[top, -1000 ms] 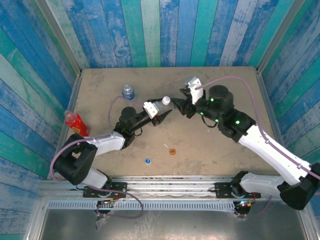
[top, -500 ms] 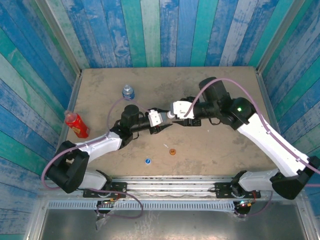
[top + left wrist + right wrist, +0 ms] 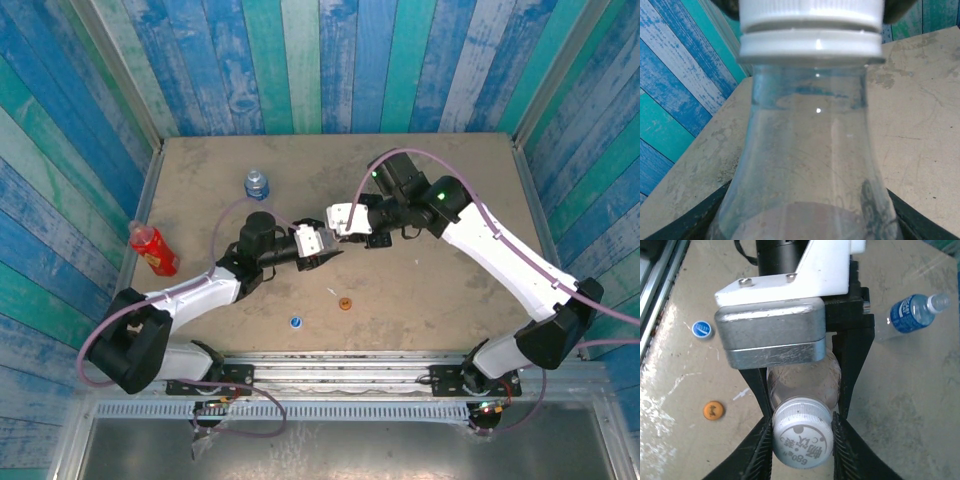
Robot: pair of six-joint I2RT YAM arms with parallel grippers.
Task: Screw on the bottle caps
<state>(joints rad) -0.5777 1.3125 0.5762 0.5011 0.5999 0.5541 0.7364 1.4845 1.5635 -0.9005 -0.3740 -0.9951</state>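
Observation:
A clear bottle (image 3: 810,165) with a reddish label low down is held off the table, my left gripper (image 3: 807,227) shut around its body. In the top view that left gripper (image 3: 316,244) sits mid-table. The white cap (image 3: 802,437) is on the bottle's neck (image 3: 805,380). My right gripper (image 3: 802,442) is shut on it, ribbed fingers (image 3: 757,450) pressed against both sides of the cap. From above, the right gripper (image 3: 337,226) meets the left one tip to tip. The blue cap (image 3: 296,322) and the orange cap (image 3: 345,304) lie loose near the front.
A short blue-label bottle (image 3: 257,184) stands uncapped at the back left. A slim red bottle (image 3: 152,248) stands at the left wall. A thin white scrap (image 3: 332,292) lies by the orange cap. The sandy tabletop (image 3: 450,300) is walled by striped boards.
The right arm swung in from the right to the bottle's mouth, and its jaws closed on the white cap. The left arm turned the bottle toward it.

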